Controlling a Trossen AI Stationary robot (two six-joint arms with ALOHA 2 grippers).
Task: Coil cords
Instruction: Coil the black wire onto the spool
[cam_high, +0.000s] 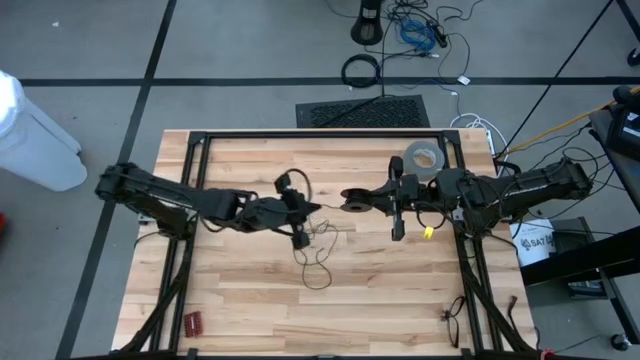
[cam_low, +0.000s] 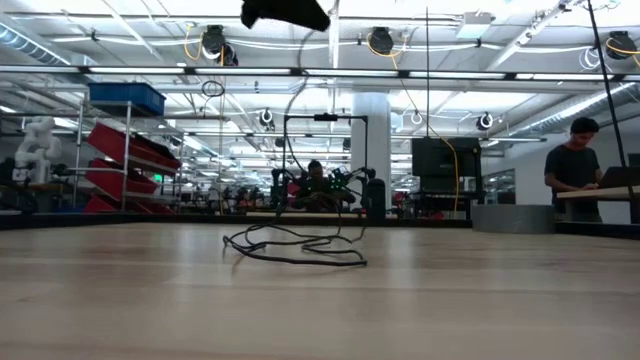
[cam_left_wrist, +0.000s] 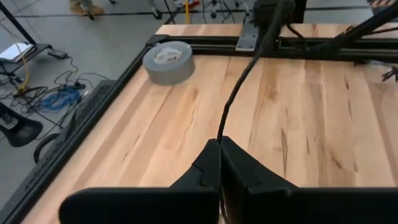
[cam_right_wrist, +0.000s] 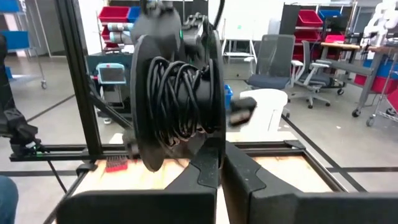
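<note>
wooden table (cam_high: 250, 300), thin black cord (cam_high: 318, 262) loose on it, grey tape roll (cam_high: 423, 158), small red object (cam_high: 192, 322)

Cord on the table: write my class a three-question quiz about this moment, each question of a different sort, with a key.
1. True or false: the left end effector is shut on the thin black cord.
2. Multiple choice: the grey tape roll lies (A) on the table by the right arm, (B) in the left end effector, (C) on the floor.
3. Short answer: what does the right end effector hold up off the table?
Key: 1 true; 2 A; 3 a spool wound with black cord.
</note>
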